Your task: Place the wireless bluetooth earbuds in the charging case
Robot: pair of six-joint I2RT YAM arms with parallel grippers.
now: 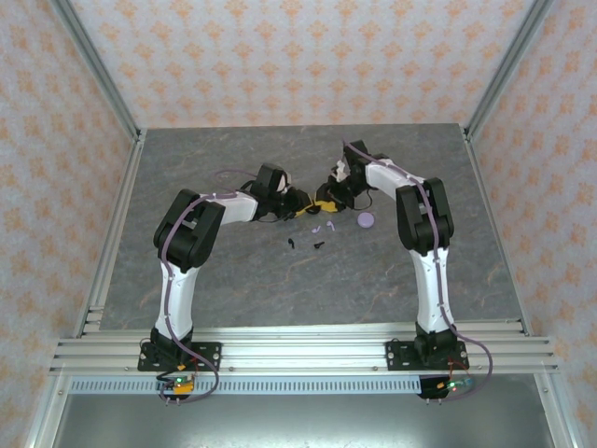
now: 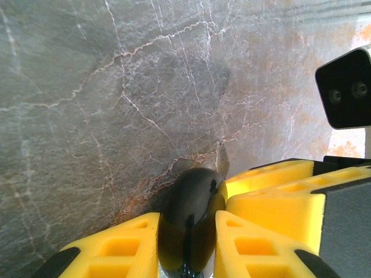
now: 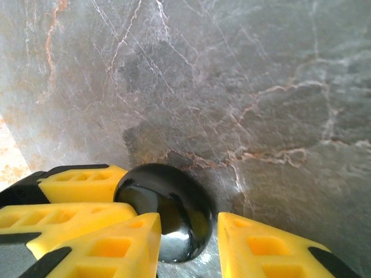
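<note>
Both arms are leaning inward, meeting at the black case. Left gripper is clamping it, both fingers touching. Right gripper is straddling it, jaws parted, one finger touching, the other apart.

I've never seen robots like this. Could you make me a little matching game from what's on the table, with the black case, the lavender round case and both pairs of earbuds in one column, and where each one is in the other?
Things:
1. black case
2. lavender round case
3. black earbuds
4. lavender earbuds

Places:
A. loose, nearest the near edge of the table
B. lying alone beside the right arm
C. held between the fingers of the left gripper
D. loose, between the black case and the black earbuds

Pairs: 1-C, 2-B, 3-A, 4-D
</note>
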